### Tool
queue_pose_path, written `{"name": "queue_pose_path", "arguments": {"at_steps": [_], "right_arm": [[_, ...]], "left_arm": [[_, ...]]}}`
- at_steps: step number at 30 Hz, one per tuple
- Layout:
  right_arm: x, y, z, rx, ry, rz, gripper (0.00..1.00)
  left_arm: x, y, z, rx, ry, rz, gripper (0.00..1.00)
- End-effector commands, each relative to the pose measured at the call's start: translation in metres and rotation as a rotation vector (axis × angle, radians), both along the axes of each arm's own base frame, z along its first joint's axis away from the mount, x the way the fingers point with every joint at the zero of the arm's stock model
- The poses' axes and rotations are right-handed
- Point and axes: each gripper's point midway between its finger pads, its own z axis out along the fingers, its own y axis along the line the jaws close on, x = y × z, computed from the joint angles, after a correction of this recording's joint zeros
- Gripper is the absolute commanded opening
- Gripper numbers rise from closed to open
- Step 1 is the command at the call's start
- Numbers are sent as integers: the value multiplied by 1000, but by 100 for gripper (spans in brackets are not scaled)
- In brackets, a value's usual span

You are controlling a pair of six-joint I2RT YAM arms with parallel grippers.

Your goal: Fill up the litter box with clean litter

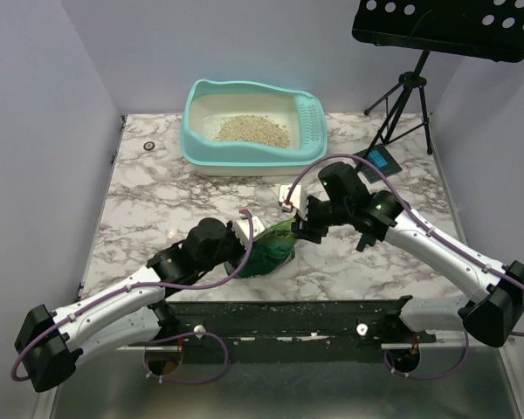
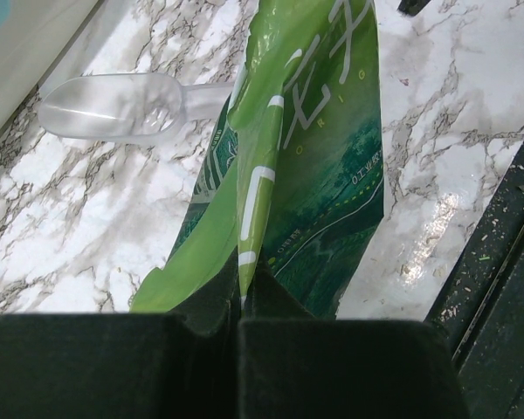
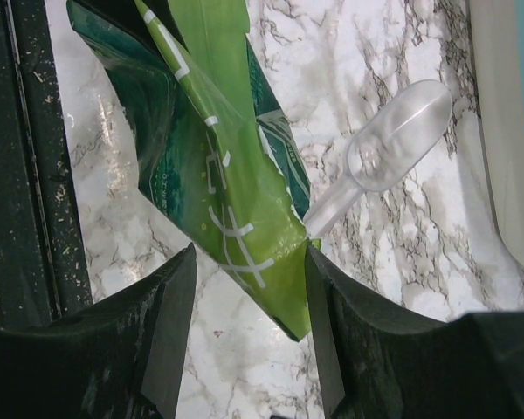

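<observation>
Litter pouch point(image 1: 275, 249) is by the near edge of the counter point(image 1: 157, 201), long axis slanting near-left to far-right; our left gripper point(image 2: 242, 319) pinches one end, our right gripper point(image 3: 249, 262) gapes around the other.

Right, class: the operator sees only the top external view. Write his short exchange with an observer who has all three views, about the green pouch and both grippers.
Operator: Does the left gripper really grip the pouch?
Observer: Yes. Its wrist view shows the jaws shut on a fold of the pouch.
Operator: And the right gripper?
Observer: Open. The pouch's end sits between its fingers, which stand wide apart.
</observation>
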Motion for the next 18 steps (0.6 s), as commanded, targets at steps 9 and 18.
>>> {"name": "queue_pose_path", "arguments": {"at_steps": [9,18], "right_arm": [[-3,14,-29,-9,88,60,59],[-18,-3,-83,-94,238,30,49]], "left_arm": [[6,-5,19,-42,-37,13,0],[7,-2,23,-49,-57,25,0]]}}
